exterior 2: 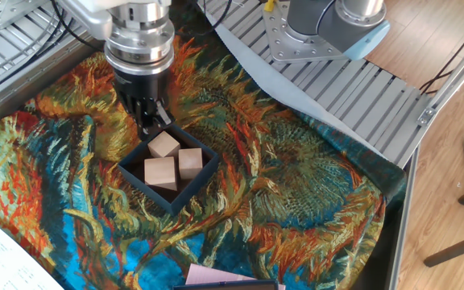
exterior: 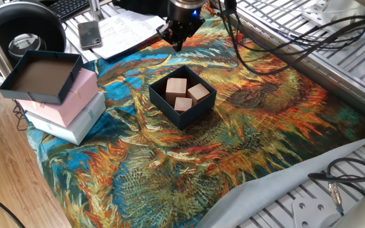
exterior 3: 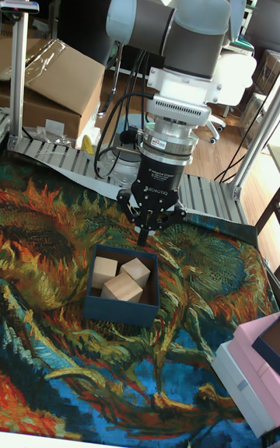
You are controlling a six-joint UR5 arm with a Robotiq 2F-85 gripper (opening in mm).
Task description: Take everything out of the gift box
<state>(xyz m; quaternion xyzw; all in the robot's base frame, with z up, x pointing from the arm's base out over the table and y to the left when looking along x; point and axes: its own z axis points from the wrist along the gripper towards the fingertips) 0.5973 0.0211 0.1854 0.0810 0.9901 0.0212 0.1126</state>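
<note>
The dark navy gift box (exterior: 163, 99) (exterior 2: 185, 191) (exterior 3: 117, 309) sits on the sunflower-print cloth with its top open. Three pale wooden cubes lie inside it: one (exterior: 176, 86), a second (exterior: 199, 92) and a third (exterior: 183, 104); they also show as cubes (exterior 2: 164, 145) (exterior 3: 121, 288). My gripper (exterior: 177, 44) (exterior 2: 153, 122) (exterior 3: 144, 238) hangs just beyond the box's far wall, pointing down. Its fingers meet in a single tip with nothing between them. It touches neither box nor cubes.
At the cloth's left edge a dark lid (exterior: 40, 76) rests on a pink box (exterior: 71, 101) stacked on a white box (exterior: 75, 125). A phone (exterior: 89, 33) and papers (exterior: 128, 25) lie behind. Cables (exterior: 277, 44) and ribbed metal framing (exterior 2: 353, 89) border the cloth.
</note>
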